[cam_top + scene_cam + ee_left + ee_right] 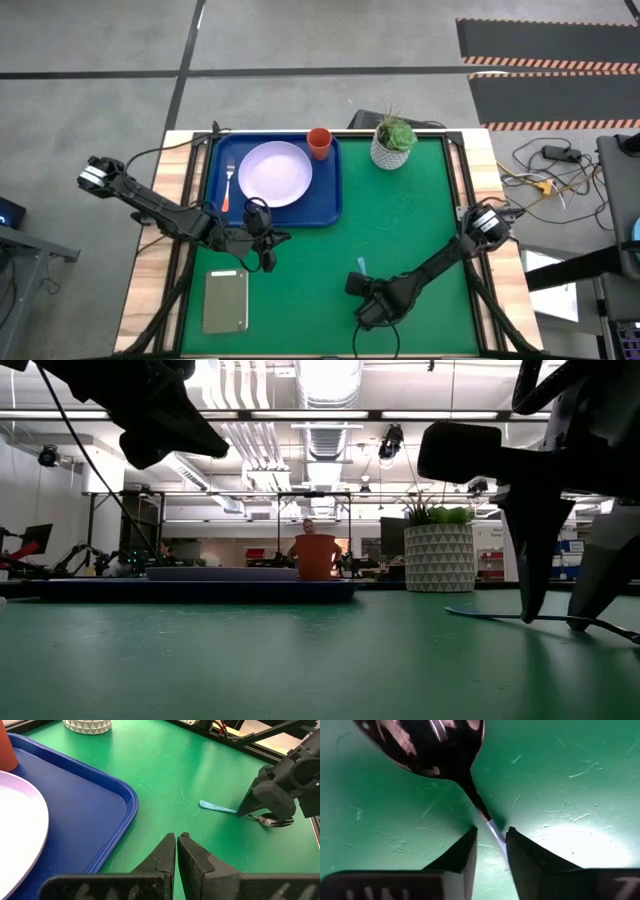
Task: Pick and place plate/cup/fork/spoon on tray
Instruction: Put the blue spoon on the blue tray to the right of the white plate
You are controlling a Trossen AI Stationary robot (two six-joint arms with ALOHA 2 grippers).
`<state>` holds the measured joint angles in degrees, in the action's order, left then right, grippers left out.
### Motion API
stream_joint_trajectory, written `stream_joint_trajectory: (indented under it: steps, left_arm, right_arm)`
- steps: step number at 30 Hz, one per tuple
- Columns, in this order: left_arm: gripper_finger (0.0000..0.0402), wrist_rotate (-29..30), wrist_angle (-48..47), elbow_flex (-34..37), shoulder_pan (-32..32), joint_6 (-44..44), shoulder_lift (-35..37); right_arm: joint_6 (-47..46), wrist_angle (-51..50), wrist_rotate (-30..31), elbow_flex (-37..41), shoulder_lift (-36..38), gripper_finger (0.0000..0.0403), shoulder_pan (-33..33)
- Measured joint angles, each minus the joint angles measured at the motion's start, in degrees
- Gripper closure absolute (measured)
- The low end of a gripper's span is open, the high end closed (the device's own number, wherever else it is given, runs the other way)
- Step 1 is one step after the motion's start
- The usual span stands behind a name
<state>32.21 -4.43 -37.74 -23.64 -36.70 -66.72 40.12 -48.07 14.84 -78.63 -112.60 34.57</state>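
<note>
The dark blue tray [325, 205] lies at the far left of the green mat. On it are the lavender plate [274, 173], the orange-red cup [319, 143] at the far right corner and the fork [229, 186] left of the plate. The spoon [217, 808] lies flat on the mat near the front, its blue handle pointing toward the far edge and its dark bowl [435, 745] under my right gripper. My right gripper [491, 831] points down, open, one finger on each side of the spoon's neck. My left gripper [177, 837] hovers shut just in front of the tray. My right gripper comes at the spoon from above, its fingers across the neck [492, 827] just behind the bowl. The gap between them is wider than the neck. Whether a finger touches the spoon, I cannot tell. The spoon lies on the mat.
A white pot with a green plant [393, 143] stands at the far edge, right of the tray. A grey-green slab [225, 300] lies at the near left. Bare green mat stretches between the tray and the spoon.
</note>
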Motion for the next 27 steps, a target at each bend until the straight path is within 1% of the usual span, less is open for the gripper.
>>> stream_joint_trajectory:
  steps: [5, 7, 14, 21, 24, 27]
  left_arm:
    - [0.0402, 0.0, 0.1, 0.1, 0.0, 0.0, 0.0]
    - [0.0402, 0.0, 0.1, 0.2, 0.0, 0.1, 0.0]
    - [0.0402, 0.1, 0.1, 0.3, 0.0, 0.1, 0.0]
    - [0.0402, 0.7, 0.1, 0.3, 0.0, 0.1, 0.0]
    - [0.0402, 2.3, 0.2, 0.5, 0.0, 0.2, 0.0]
    - [0.0402, 3.0, 0.3, 0.6, 0.0, 0.1, 0.0]
  right_arm:
    - [-0.1, 0.7, -3.8, 0.0, 0.0, 0.0367, -0.9]
    - [-2.1, 1.1, -4.4, 0.0, 0.0, 0.0386, -1.4]
    - [-18.1, 1.4, -5.8, 0.3, 2.8, 0.0393, -3.8]
    - [-30.1, 1.7, -3.5, 0.6, 10.6, 0.0393, -4.9]
    - [-34.3, 2.8, 0.9, 2.1, 13.7, 0.0394, -5.3]
    - [-37.8, 7.7, 5.8, 5.1, 18.1, 0.0394, -5.9]
